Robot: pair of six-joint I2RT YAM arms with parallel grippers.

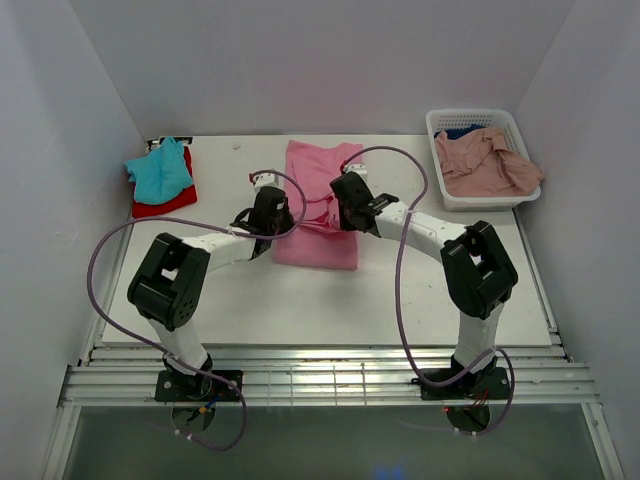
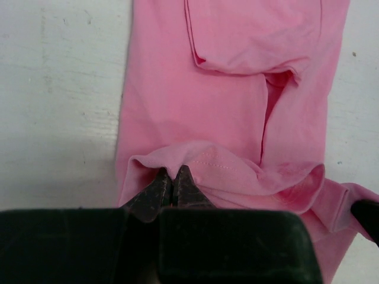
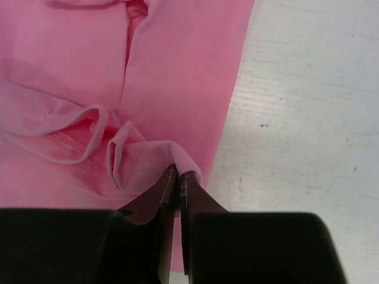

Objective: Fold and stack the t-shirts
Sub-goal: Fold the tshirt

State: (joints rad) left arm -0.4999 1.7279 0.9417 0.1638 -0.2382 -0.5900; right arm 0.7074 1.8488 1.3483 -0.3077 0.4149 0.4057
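Obs., top view. Pink t-shirt (image 1: 318,170) lies at the centre of the worktop (image 1: 300,310) as a long narrow panel running 12 to 6 o'clock, with its sides already turned in. That shape suits a crosswise fold next.

Left pincer (image 2: 172,180): clenched on a stitched hem (image 2: 219,165) at the shirt's 9 o'clock edge, with cloth pinched between the tips. Right pincer (image 3: 179,177): clenched on the same hem at the 3 o'clock edge. The hem bunches and sags between the two grips, over the flat body of the shirt.

Judgement: one corner is held per arm so the edge travels square and the fold line stays straight. The grips sit about midway along the panel, so the step in hand looks like the half-fold toward 12 o'clock, not yet laid down. The slack between the grips could set a wrinkle unless the arms spread slightly before release.

Surroundings: a teal shirt (image 1: 160,170) sits on a red shirt (image 1: 165,208) at 10 o'clock, probably the finished stack, placed clear of the folding area. The basket (image 1: 440,125) at 2 o'clock holds a salmon-pink shirt (image 1: 490,165) spilling over the rim, with a dark blue shirt (image 1: 462,132) behind it; both are unfolded. Task roughly at its midpoint.
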